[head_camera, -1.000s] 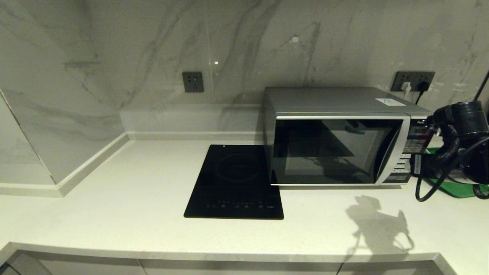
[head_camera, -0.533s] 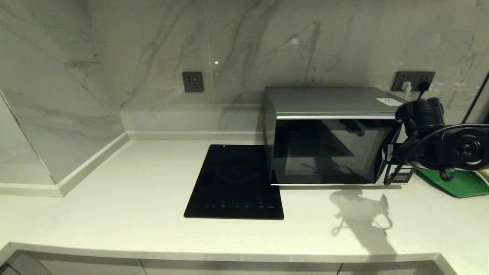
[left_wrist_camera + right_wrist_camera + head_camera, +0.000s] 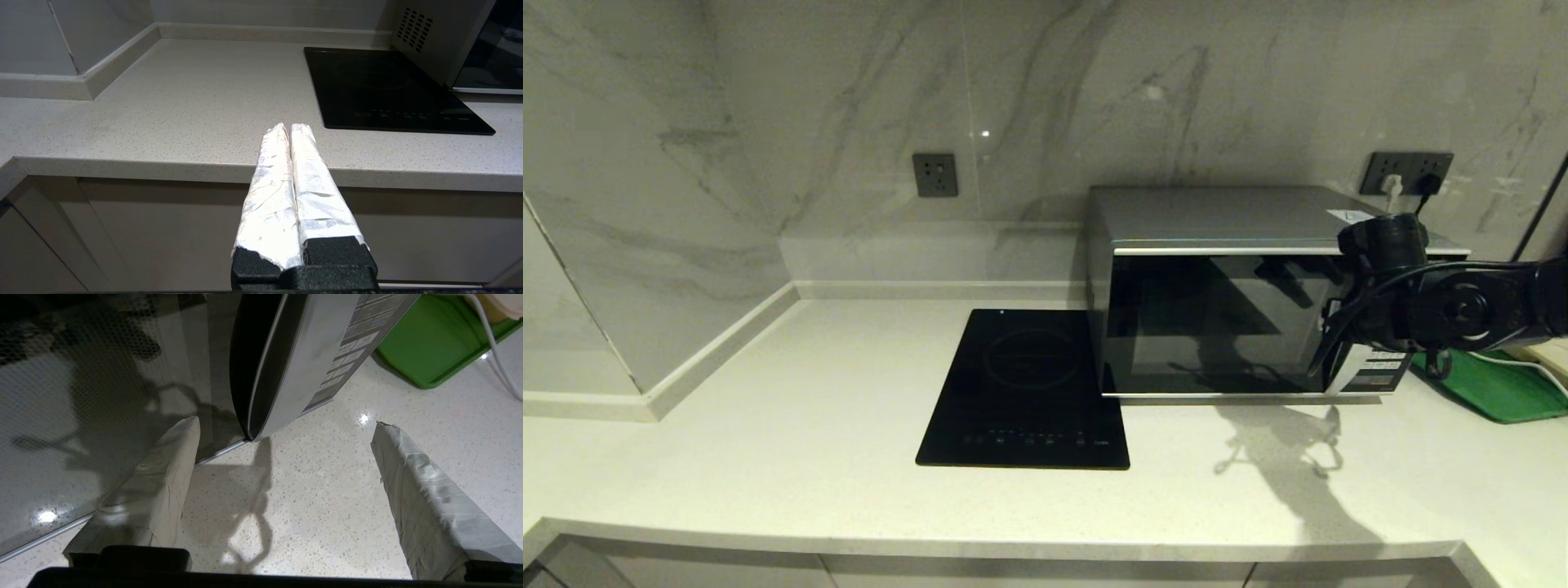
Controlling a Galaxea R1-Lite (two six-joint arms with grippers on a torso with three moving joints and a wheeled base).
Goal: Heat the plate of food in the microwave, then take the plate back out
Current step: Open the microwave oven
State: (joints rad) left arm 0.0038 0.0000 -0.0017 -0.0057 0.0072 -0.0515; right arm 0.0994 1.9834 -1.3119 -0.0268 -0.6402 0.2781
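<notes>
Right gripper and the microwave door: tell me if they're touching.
Cannot tell. In the right wrist view the right gripper has its fingers spread either side of the microwave door's curved edge, but no clear gap or contact shows.

The left end effector [image 3: 290, 130], its two foil-wrapped fingers [image 3: 271, 179] pressed together, hangs just off the front edge of the pale speckled surface [image 3: 171, 106], with the black cooktop [image 3: 384, 90] and a corner of the microwave [image 3: 433, 36] beyond it.
</notes>
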